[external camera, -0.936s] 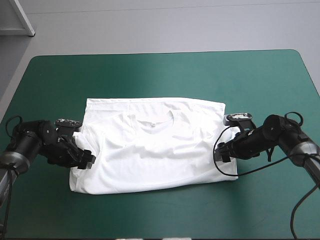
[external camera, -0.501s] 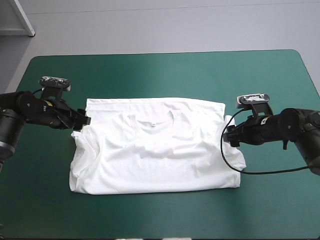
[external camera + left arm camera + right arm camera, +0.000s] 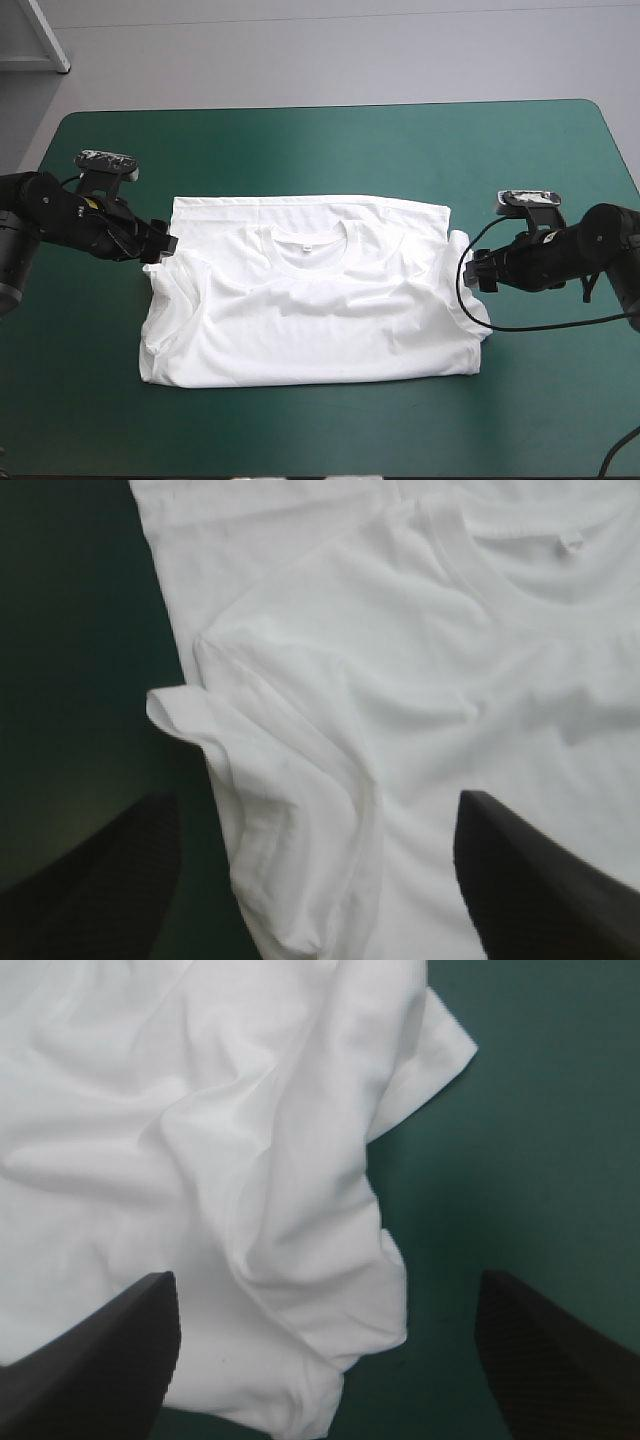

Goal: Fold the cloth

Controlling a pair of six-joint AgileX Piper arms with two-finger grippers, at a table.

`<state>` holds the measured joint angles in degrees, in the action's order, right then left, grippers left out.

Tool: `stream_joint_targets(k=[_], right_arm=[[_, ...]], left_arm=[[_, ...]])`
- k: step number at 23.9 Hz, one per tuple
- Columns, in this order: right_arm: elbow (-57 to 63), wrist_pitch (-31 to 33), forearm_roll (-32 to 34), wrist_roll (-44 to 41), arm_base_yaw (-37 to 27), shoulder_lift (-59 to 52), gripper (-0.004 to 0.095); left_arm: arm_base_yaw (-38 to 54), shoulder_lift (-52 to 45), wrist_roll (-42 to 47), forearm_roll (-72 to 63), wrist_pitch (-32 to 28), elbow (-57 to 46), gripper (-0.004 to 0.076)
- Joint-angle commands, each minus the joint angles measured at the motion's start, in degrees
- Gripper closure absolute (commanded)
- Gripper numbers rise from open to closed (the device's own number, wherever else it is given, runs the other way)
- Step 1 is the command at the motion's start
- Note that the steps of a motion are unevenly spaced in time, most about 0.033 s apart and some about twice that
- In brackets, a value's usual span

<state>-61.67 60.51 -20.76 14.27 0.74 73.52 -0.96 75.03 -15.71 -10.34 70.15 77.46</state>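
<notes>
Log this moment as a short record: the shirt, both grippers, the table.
T-shirt: white, lying flat and front up, collar toward the table's far edge, rumpled along both side edges
Left gripper: open, at the T-shirt's side edge, holding nothing
Right gripper: open, at the opposite side edge, holding nothing
Table: teal-green cover, T-shirt near its middle
Fold: not yet a compact bundle

T-shirt (image 3: 310,300), white, short-sleeved: one. Claws: two, namely one left claw (image 3: 168,243) and one right claw (image 3: 479,271), each with two black fingers (image 3: 100,880), four fingers in all. Table (image 3: 320,150) with teal-green cover: one.
</notes>
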Motion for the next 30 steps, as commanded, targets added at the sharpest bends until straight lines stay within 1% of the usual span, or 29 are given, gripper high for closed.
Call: stream_joint_targets(k=[1, 2, 4, 5, 6, 7, 12, 14, 17, 21, 24, 27, 30], right_arm=[[-0.1, 1.0, -4.4, 1.0, -0.4, -3.8, 0.0143], [0.8, 1.0, -5.4, 1.1, -0.4, -4.5, 0.0143], [3.8, 1.5, -6.7, 1.5, -0.4, -6.4, 0.0174], [5.4, 2.1, -6.7, 1.6, -0.2, -7.4, 0.0224], [6.2, 2.2, -6.7, 1.8, 0.3, -7.8, 0.0248], [7.5, 2.8, -6.7, 2.1, 1.4, -8.4, 0.0272], [8.1, 4.0, -6.0, -0.2, 9.2, -9.0, 0.0278], [8.1, 3.3, -5.4, -1.9, 12.2, -9.0, 0.0278], [8.1, 3.2, -2.1, -4.6, 14.9, -9.0, 0.0278], [8.1, 3.4, 4.3, -8.8, 16.9, -9.0, 0.0278], [8.1, 3.9, 7.2, -11.0, 16.9, -9.0, 0.0278], [8.1, 5.3, 8.9, -12.5, 16.9, -8.9, 0.0278], [8.1, 5.3, 9.0, -12.7, 16.9, -8.5, 0.0278]], left_arm=[[-0.2, -1.7, 3.9, 3.8, 3.5, -0.8, 0.0167], [-0.2, -1.8, 5.0, 4.7, 3.5, -2.3, 0.0167], [-0.2, -2.3, 6.0, 5.0, 3.5, -7.6, 0.0167], [-0.2, -2.3, 6.0, 4.8, 3.4, -11.0, 0.0167], [-0.2, -2.3, 6.0, 4.8, 3.1, -12.6, 0.0167], [-0.2, -2.3, 6.1, 4.8, 1.6, -16.5, 0.0167], [-0.2, -2.2, 6.4, 5.0, -3.8, -27.5, 0.0168], [-0.2, -1.1, 6.3, 5.0, -6.6, -29.9, 0.0185], [-0.2, 0.8, 6.1, 4.8, -7.8, -31.0, 0.0215], [-0.3, 2.2, 6.1, 3.4, -9.7, -31.3, 0.0288], [-0.3, 2.7, 4.9, 0.8, -10.7, -32.1, 0.0367], [-0.3, 3.4, 3.4, -0.3, -12.9, -34.2, 0.0456], [-0.3, 3.8, 2.1, -0.2, -14.9, -36.3, 0.0565]])
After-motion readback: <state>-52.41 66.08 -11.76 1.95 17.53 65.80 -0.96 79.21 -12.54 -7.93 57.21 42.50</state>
